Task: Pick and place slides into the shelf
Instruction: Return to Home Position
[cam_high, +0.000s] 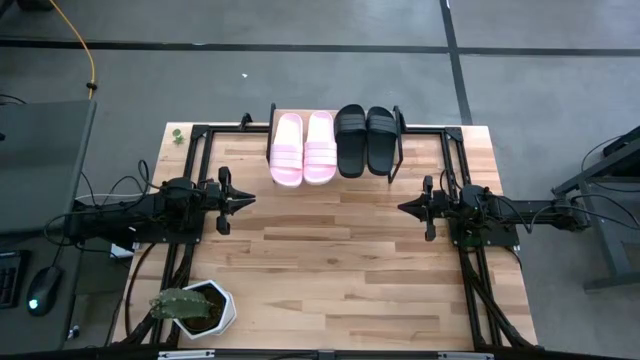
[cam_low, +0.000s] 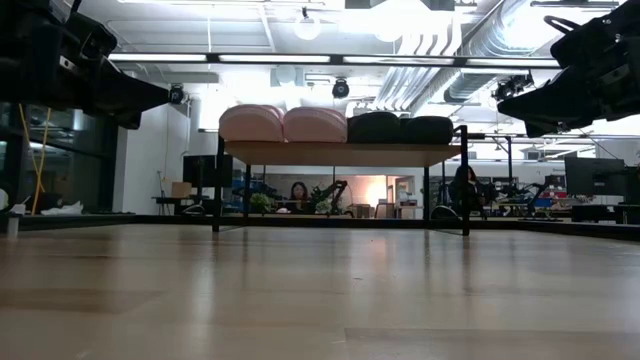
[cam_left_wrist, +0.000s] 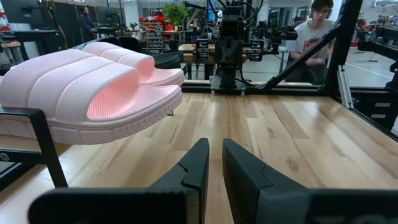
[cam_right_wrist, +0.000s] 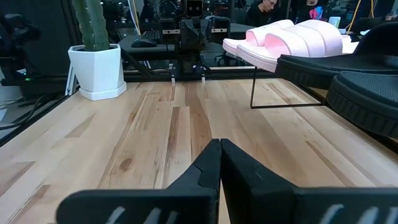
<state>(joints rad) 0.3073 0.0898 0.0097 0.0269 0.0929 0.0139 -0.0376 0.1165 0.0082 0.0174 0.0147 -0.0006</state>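
Four slides (cam_high: 320, 147) on the shelf (cam_low: 340, 153), well apart from both end effectors (cam_high: 245, 200) (cam_high: 405, 208).

In the left wrist view the black slides (cam_left_wrist: 127, 43) sit mostly hidden behind the pink slides (cam_left_wrist: 93, 87); the right wrist view's edge cuts them off. From above, all four cover the board of the shelf (cam_high: 272, 128). The low view crops the left arm (cam_low: 70, 60) and right arm (cam_low: 585, 70) at its top corners.
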